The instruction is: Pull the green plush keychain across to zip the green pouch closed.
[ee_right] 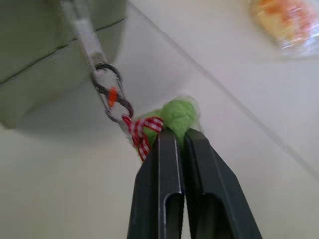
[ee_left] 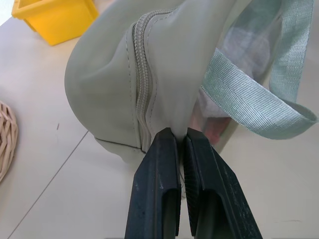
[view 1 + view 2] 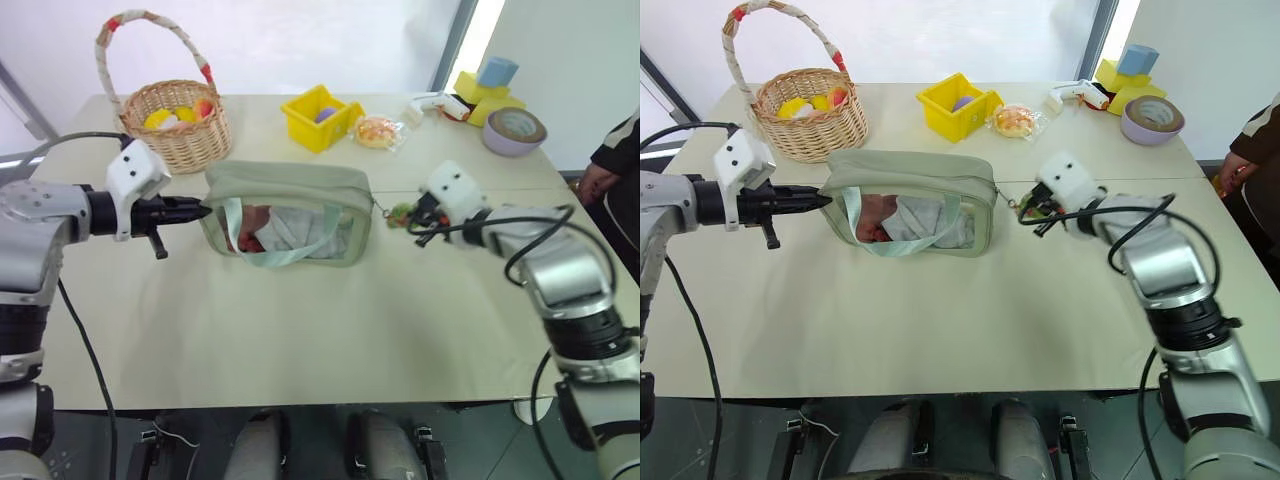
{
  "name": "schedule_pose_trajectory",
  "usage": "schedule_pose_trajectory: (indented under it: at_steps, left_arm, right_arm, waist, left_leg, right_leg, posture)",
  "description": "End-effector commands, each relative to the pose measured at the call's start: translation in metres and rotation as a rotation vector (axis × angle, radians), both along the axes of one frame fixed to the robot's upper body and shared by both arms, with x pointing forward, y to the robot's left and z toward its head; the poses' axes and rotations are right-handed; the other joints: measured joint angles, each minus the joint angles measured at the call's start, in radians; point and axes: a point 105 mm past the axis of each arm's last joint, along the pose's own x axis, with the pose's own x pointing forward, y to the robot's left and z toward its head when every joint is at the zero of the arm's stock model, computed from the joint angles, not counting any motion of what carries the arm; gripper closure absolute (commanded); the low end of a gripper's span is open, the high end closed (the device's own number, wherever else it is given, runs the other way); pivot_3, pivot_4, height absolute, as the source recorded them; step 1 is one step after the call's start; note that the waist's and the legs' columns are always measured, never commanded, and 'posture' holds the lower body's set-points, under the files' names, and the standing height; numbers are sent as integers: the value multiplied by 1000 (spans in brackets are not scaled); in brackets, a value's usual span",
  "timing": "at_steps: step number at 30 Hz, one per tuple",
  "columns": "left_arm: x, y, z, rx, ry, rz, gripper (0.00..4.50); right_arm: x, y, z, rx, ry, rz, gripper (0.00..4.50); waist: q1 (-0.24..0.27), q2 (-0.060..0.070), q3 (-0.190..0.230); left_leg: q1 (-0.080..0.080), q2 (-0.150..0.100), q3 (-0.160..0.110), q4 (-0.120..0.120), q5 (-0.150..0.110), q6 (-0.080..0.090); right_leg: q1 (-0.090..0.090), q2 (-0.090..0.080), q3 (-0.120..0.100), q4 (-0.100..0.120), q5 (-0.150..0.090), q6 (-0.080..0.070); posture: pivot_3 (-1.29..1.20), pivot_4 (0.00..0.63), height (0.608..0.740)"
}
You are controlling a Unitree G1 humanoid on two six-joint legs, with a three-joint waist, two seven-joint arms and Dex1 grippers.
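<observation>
The green pouch [image 3: 290, 212] lies mid-table, its clear window and mint strap facing me, the zipper [image 2: 142, 74] running along its top. My left gripper [image 3: 198, 211] is shut on the fabric at the pouch's left end. At the pouch's right end a metal clip [image 1: 112, 94] links the zipper pull to the green plush keychain [image 1: 177, 115], which carries a red-checked ribbon. My right gripper [image 3: 413, 215] is shut on the green plush keychain just past the pouch's right end.
A wicker basket [image 3: 180, 125] stands behind the pouch's left end. A yellow bin [image 3: 320, 117], a wrapped pastry [image 3: 377, 131], foam blocks [image 3: 485, 88] and a tape roll [image 3: 514, 130] sit along the back. A person [image 3: 610, 170] stands at the right edge.
</observation>
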Motion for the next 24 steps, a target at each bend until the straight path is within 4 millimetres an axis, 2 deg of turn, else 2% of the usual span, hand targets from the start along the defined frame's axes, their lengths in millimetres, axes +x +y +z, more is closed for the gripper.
schedule_pose_trajectory:
  at_steps: [1, 3, 5, 7, 9, 12, 13, 14, 16, 19, 21, 24]
  left_arm:
    - [-3, -6, -9, 5, 35, -19, 4500]
    - [-4, -7, -9, 6, 34, -20, 4500]
    - [-4, -8, -8, 7, 34, -19, 4500]
    - [-5, -7, -8, 8, 35, -16, 4500]
    - [-5, -5, -9, 11, 35, -8, 4500]
    - [-5, -2, -6, -3, 23, 6, 4500]
    - [-6, -2, -2, -32, 29, 4, 3758]
    - [-7, -2, -1, -53, 35, 0, 3472]
    - [-9, -2, 6, -104, 45, -3, 2399]
    - [-6, 12, 24, -179, 32, 54, 964]
    - [-11, 15, 33, -216, 45, 52, 26]
    - [-12, 21, 37, -222, 66, 105, 26]
  right_arm:
    - [-6, 30, -13, 58, 10, 54, 4462]
    - [-8, 48, -24, 69, 16, 95, 4462]
    - [-9, 53, -29, 66, 19, 107, 4462]
    - [-10, 51, -38, -40, 0, 153, 4462]
    - [-7, 37, -42, -147, -36, 165, 4462]
    - [1, 20, -10, -66, -66, 155, 4462]
    - [1, 16, 3, -22, -64, 169, 3840]
    - [0, 13, 11, 3, -59, 182, 3538]
    - [0, 9, 34, 98, -66, 189, 2439]
    - [-28, 10, 80, 250, -3, 353, 1001]
    - [-43, 11, 95, 234, 14, 425, 29]
    - [-55, 17, 111, 229, 14, 479, 29]
  waist:
    - [1, 0, 0]
    - [0, 0, 0]
    - [1, 0, 0]
    - [0, 0, 0]
    - [0, 0, 0]
    - [0, 0, 0]
    - [0, 0, 0]
    - [0, 0, 0]
    - [-2, 0, 0]
    - [-2, 0, 1]
    - [-2, 0, 1]
    - [-5, 0, 0]
  left_leg:
    - [0, 0, 0, 0, 0, 0]
    - [0, 0, 0, 0, 0, 0]
    - [0, 0, -1, 0, 0, 0]
    - [0, 0, -1, 0, 0, 0]
    - [1, 0, -1, 0, 0, 0]
    - [1, -1, -1, 0, 0, 0]
    - [2, 0, -1, 0, 0, 0]
    - [2, 0, -1, 0, 0, 0]
    - [1, 0, -1, 0, 0, 0]
    - [0, 1, -1, 0, 0, 0]
    - [0, 1, -1, -1, 0, 0]
    - [0, 1, -1, -1, -1, 1]
  right_leg:
    - [0, 0, 0, 0, 0, 0]
    - [0, 0, 0, 0, 0, 0]
    - [0, 0, 0, 0, 0, 0]
    - [1, 0, 0, 0, 0, 0]
    - [1, 0, 0, 0, 0, 0]
    - [2, 0, 0, -1, 0, 0]
    - [2, 0, 0, -1, 0, 0]
    - [2, 0, 0, 0, 0, 0]
    - [2, 1, 0, 0, 0, 0]
    - [1, 1, 0, 0, 0, 0]
    - [0, 1, 0, 0, 0, 0]
    - [0, 1, 0, -1, 0, 0]
  posture:
    - [0, 150, 739]
    - [0, 150, 739]
    - [0, 150, 739]
    - [0, 150, 739]
    - [0, 150, 739]
    - [0, 150, 739]
    - [0, 150, 739]
    - [0, 150, 739]
    - [0, 150, 739]
    - [0, 150, 739]
    - [0, 150, 739]
    - [0, 150, 739]
